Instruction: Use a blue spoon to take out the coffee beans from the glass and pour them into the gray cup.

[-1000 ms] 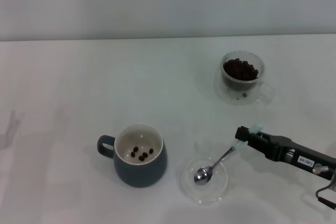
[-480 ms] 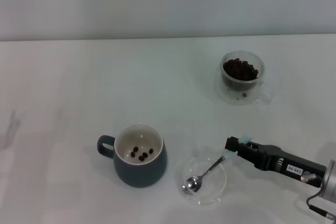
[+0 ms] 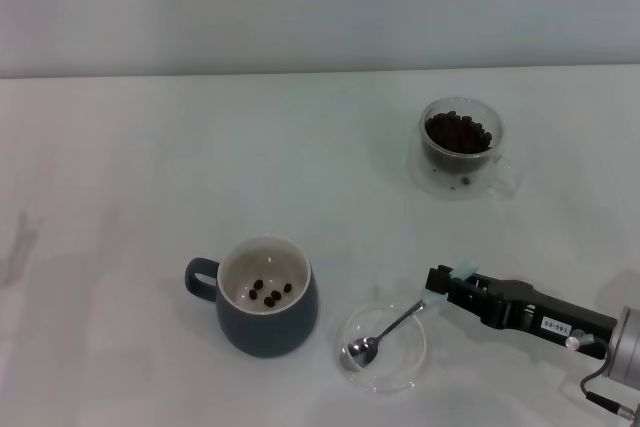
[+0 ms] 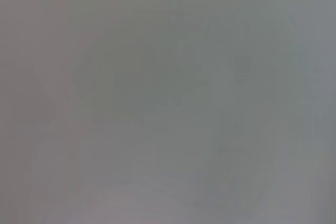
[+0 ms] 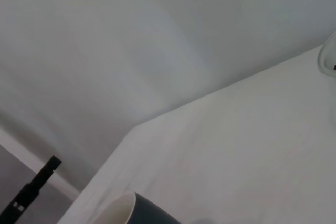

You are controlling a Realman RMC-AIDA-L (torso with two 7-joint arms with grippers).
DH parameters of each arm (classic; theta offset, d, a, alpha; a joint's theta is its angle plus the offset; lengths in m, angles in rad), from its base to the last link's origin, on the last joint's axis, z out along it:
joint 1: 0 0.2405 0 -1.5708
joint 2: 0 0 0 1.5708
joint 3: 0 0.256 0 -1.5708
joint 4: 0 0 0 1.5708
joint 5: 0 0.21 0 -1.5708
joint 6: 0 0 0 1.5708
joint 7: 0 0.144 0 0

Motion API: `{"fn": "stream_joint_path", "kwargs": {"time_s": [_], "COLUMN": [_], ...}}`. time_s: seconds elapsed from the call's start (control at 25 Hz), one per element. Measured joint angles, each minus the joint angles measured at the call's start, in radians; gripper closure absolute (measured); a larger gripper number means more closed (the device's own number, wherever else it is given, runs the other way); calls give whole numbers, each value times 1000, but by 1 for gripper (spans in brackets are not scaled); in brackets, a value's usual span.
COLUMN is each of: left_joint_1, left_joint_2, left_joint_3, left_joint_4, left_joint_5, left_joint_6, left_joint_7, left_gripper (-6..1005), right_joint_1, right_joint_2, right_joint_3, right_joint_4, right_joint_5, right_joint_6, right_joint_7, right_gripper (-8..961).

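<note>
Your right gripper (image 3: 447, 288) is clamped on the pale handle of the blue spoon (image 3: 385, 330), with the spoon's bowl resting in the shallow clear dish (image 3: 383, 347) just beside the gray cup (image 3: 265, 296). That cup has a few coffee beans (image 3: 269, 292) in it, and the glass (image 3: 461, 146) sits well apart toward the back, full of beans. Left arm isn't visible in the head view.

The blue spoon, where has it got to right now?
In the head view the blue spoon is near the front, right of centre. The right gripper holds its handle, and its bowl rests in the clear dish just right of the gray cup.
</note>
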Motion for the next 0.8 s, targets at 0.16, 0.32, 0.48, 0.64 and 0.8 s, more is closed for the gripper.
{"fn": "stream_joint_path", "kwargs": {"time_s": [0.16,0.32,0.48,0.64,0.8], "left_joint_1": [0,0,0,0,1], "left_joint_2": [-1,-1,-2,-2,-1], "left_joint_3": [0,0,0,0,0], "left_joint_4": [0,0,2,3,3], "left_joint_5": [0,0,0,0,0], "left_joint_6": [0,0,0,0,0], "left_joint_7": [0,0,0,0,0], "left_gripper": [108,107,107,107,107], "right_joint_1": [0,0,-2,-9,-17], "right_joint_2": [0,0,0,-2,-9], "right_joint_3": [3,5,30,81,130], "right_joint_4": [-1,-1,-1,-1,-1], "right_joint_5": [2,7,9,9,10], "right_joint_6": [8,16,20,34,40], "right_joint_7": [-29,-55,-100,-140,-174], "right_gripper": [685,647,621,553,486]}}
